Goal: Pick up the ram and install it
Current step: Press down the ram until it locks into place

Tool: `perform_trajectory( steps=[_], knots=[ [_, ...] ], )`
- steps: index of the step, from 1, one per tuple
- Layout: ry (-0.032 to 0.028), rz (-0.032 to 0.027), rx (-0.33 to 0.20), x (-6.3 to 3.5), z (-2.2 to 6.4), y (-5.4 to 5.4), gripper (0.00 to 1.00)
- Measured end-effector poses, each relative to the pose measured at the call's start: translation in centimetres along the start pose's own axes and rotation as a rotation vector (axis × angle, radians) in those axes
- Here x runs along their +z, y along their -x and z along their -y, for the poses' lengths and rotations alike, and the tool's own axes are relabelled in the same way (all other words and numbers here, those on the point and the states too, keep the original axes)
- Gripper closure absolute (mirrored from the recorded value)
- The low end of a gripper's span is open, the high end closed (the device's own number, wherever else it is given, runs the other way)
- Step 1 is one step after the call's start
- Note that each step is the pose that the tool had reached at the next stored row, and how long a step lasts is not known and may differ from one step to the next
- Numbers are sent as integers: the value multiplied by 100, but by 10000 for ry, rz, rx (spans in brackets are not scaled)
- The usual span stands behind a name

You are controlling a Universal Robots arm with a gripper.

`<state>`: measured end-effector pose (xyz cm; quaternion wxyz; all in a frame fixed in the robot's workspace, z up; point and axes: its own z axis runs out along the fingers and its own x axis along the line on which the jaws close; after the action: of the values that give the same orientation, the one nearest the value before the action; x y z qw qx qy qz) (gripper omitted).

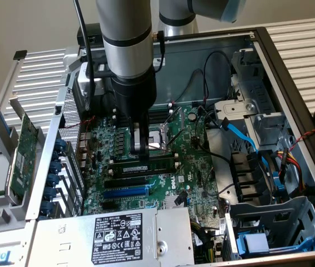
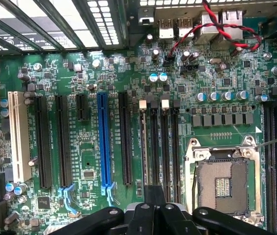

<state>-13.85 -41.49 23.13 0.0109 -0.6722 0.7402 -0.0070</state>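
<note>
The ram [image 1: 152, 166] is a thin green stick with a white label. It stands on edge in a black memory slot on the motherboard [image 1: 196, 178], inside the open computer case. In the wrist view the ram [image 2: 144, 147] shows edge-on as a pale strip in the slot beside the other black memory slots [image 2: 164, 147]. My gripper [image 1: 141, 151] hangs straight down over the middle of the ram with its fingers shut and nothing visible between them. I cannot tell whether the tips touch the stick. In the wrist view the gripper [image 2: 154, 196] sits over the end of the memory slots.
The bare CPU socket [image 1: 160, 133] lies just behind the memory slots, with loose black cables beside it. A blue cable [image 1: 241, 133] and the drive cage [image 1: 274, 222] fill the exterior view's right. A power supply [image 1: 118, 233] sits in front. A green expansion card [image 1: 21, 156] stands outside the case.
</note>
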Motion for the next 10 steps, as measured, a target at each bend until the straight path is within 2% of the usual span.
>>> perform_trajectory(
  steps=[10],
  knots=[
    [0, 1, 0, 18, 0, 0, 90]
  ],
)
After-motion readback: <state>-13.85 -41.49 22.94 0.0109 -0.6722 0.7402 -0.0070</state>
